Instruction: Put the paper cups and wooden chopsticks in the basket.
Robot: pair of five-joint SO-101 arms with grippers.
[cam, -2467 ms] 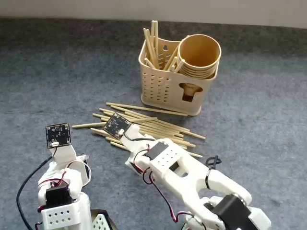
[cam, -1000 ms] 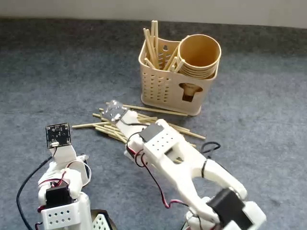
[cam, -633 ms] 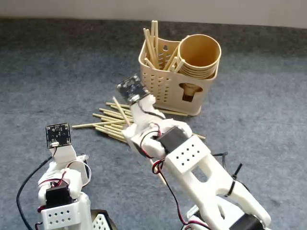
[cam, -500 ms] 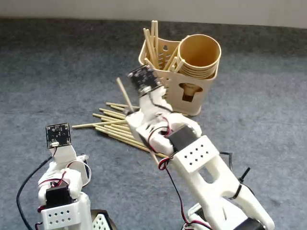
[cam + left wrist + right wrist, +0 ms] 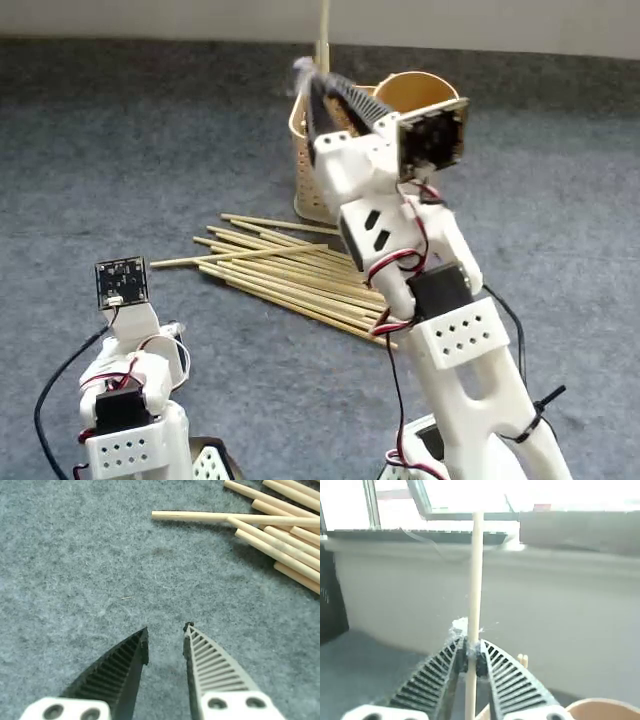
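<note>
My right gripper (image 5: 308, 78) is raised over the cream basket (image 5: 302, 165) and shut on one wooden chopstick (image 5: 324, 30), which stands upright between the jaws (image 5: 476, 580). The arm hides most of the basket. A stack of paper cups (image 5: 425, 84) sits in the basket, its rim also visible in the right wrist view (image 5: 602, 706), with chopstick tips (image 5: 521, 659) beside it. Several loose chopsticks (image 5: 290, 270) lie in a pile on the grey carpet. My left gripper (image 5: 165, 632) hovers open above bare carpet, a short way from the pile's ends (image 5: 280, 535).
Grey carpet (image 5: 120, 150) covers the table, with open room left of the basket and pile. The left arm's base (image 5: 125, 400) sits at the near left edge. A pale wall runs along the far side.
The right arm has lifted one chopstick out of the pile and swung it up over the basket, turning it upright. The left arm has stayed still.
</note>
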